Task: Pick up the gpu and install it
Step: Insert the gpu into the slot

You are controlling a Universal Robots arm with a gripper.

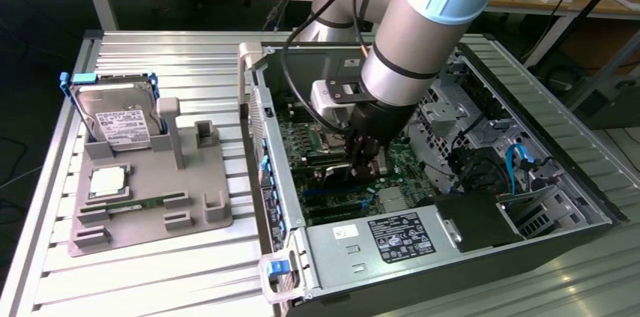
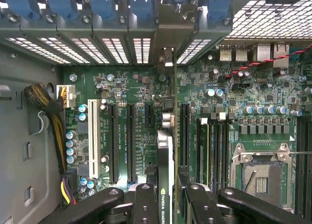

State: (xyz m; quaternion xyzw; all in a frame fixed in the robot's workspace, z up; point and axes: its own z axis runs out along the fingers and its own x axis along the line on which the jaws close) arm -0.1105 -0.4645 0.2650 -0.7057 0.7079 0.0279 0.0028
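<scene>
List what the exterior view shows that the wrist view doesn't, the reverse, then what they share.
Exterior view adds: the hard drive on its grey holder, and the power supply. Wrist view adds: the white slot and a braided cable bundle. Shared: the claw gripping the gpu over the motherboard.

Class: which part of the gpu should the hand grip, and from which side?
Grip the gpu by its long edge facing away from the motherboard, pinching its two flat faces, coming from that side. The card is thin and stands edge-on, and its board-facing edge must stay free. The hand holds it so.
</scene>
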